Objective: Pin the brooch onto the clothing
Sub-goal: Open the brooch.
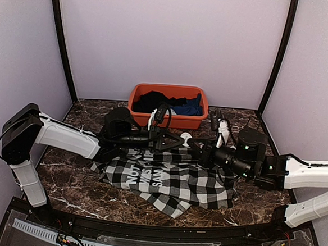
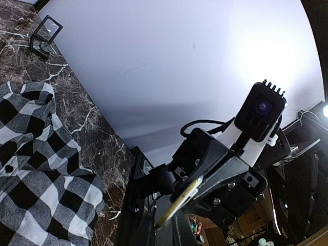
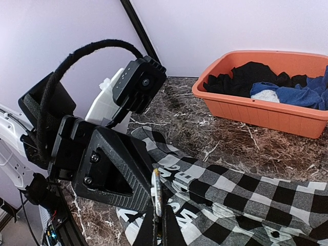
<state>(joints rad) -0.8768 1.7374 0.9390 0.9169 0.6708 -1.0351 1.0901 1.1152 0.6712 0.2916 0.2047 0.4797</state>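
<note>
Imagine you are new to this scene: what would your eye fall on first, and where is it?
The checked shirt, spread in the middle with white letters on a black panel, draws the eye first. Over its far edge the left arm and right arm meet tip to tip. Behind them, at the back, stands an orange tub of dark and blue clothes.

A dark brown marble-patterned table (image 1: 69,187) with white veining carries everything. Rumpled across its middle lies a black-and-white buffalo-check shirt (image 1: 173,185), its black panel of white block letters facing up. An orange plastic tub (image 1: 169,122) sits at the far edge, near the back wall. A small clear display box (image 2: 45,35) with a black frame rests on bare marble, apart from the shirt
</note>
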